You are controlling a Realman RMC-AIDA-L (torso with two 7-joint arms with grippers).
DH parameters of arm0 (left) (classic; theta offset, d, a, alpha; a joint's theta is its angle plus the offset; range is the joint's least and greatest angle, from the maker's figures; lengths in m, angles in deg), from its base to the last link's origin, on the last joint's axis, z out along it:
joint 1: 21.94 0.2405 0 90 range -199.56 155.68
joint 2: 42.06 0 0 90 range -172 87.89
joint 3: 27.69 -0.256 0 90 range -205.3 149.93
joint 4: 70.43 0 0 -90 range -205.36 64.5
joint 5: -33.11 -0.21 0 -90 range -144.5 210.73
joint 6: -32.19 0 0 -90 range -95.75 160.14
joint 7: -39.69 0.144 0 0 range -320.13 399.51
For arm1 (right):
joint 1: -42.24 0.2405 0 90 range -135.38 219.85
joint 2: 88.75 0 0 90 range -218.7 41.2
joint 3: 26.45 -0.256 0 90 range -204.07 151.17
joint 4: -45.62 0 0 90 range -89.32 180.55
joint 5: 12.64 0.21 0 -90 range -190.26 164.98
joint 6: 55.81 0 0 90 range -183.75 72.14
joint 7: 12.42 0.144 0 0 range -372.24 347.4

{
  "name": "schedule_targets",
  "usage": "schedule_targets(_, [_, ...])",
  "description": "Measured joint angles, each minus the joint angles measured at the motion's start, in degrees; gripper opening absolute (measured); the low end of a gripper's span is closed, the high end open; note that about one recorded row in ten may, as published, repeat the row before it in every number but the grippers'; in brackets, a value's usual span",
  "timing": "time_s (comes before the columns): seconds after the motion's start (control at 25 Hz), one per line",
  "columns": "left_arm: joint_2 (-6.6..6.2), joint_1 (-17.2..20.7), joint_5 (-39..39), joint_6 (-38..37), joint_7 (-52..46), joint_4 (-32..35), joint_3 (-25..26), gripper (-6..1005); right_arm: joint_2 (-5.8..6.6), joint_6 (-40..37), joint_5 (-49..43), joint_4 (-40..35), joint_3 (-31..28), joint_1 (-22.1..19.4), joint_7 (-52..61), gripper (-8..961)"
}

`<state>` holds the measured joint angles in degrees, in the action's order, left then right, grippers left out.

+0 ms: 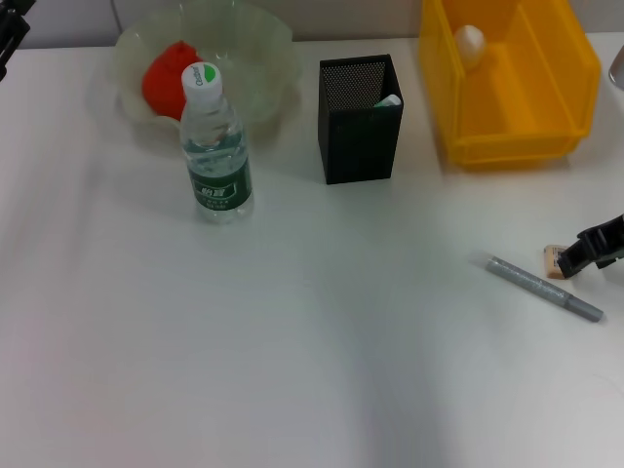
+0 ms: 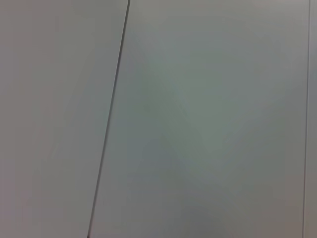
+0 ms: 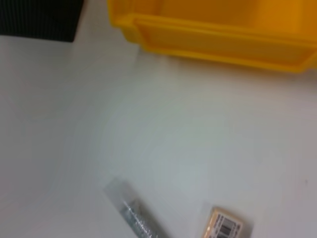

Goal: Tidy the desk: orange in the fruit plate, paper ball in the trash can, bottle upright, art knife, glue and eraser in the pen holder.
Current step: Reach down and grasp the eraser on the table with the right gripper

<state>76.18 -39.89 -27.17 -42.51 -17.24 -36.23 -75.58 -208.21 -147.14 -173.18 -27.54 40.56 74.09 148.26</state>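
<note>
The wrinkled red-orange orange [image 1: 164, 76] is seen inside the translucent, scallop-rimmed fruit plate [image 1: 268, 58]. The clear bottle [image 1: 215, 146] stands upright just in front of it. The crumpled paper ball [image 1: 470, 42] lies in the yellow plastic trash can [image 1: 546, 93]. A pale item shows inside the black mesh pen holder [image 1: 358, 132]. The slim grey art knife [image 1: 544, 288] lies flat on the white desk [image 1: 292, 341]. The beige eraser [image 1: 555, 260] rests beside it, at the right gripper [image 1: 585, 255]; whether its fingers are spread cannot be told. The left gripper [image 1: 10, 34] is parked at the far left corner, finger state likewise undetermined.

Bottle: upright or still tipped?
Upright. In the head view the bottle stands on its base on the table, white cap on top, just in front of the fruit plate.
</note>
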Motion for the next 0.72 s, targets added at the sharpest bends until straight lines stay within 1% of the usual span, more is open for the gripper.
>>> schedule_targets(0.56, [0.15, 0.29, -0.04, -0.15, 0.43, -0.1, -0.01, 517, -0.16, 3.97, 0.7, 1.67, 0.44, 0.07, 0.3, 454])
schedule_targets(0.72, [0.15, 0.31, -0.02, -0.09, 0.81, -0.1, 0.0, 517, -0.13, 4.08, 1.08, 2.11, 0.61, 0.51, 0.31, 531])
